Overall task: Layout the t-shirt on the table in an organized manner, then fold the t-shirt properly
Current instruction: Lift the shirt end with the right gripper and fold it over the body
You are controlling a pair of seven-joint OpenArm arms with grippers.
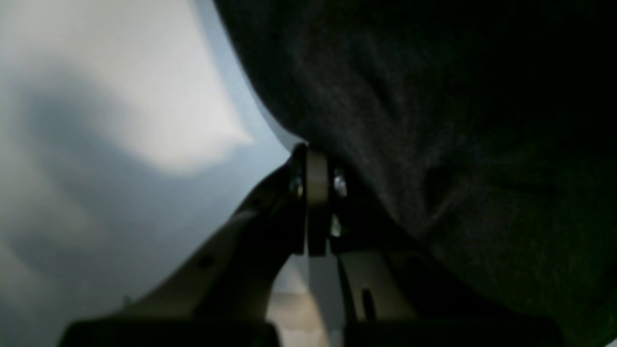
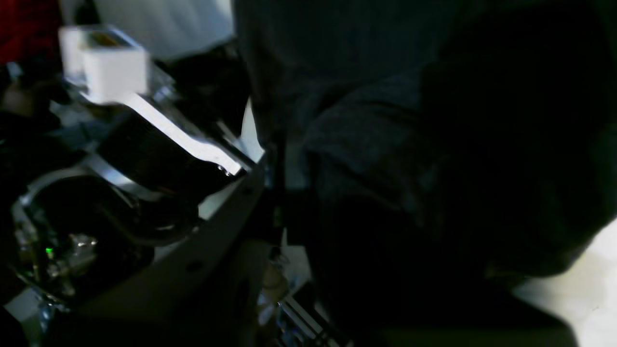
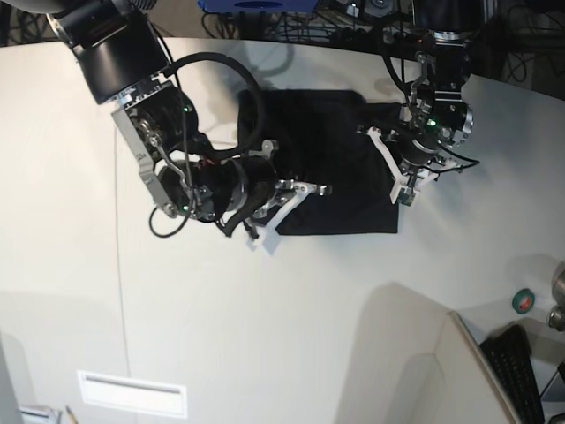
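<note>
The black t-shirt (image 3: 327, 150) lies as a folded rectangle on the off-white table (image 3: 265, 336). My left gripper (image 3: 402, 193) is at the shirt's right edge. In the left wrist view its jaws (image 1: 315, 159) are pressed together, shut on the t-shirt (image 1: 434, 120) where the cloth edge meets the tips, with table (image 1: 96, 96) to the left. My right gripper (image 3: 296, 201) sits at the shirt's lower left corner. In the right wrist view it (image 2: 277, 193) is shut on bunched dark t-shirt cloth (image 2: 385, 144), which hides the fingertips.
A thin seam line (image 3: 119, 265) runs down the table's left part, and a white plate (image 3: 132, 393) is near the front edge. A black keyboard (image 3: 521, 371) and a green roll (image 3: 523, 302) are at the lower right. Cables and a blue object (image 3: 256, 4) line the far edge.
</note>
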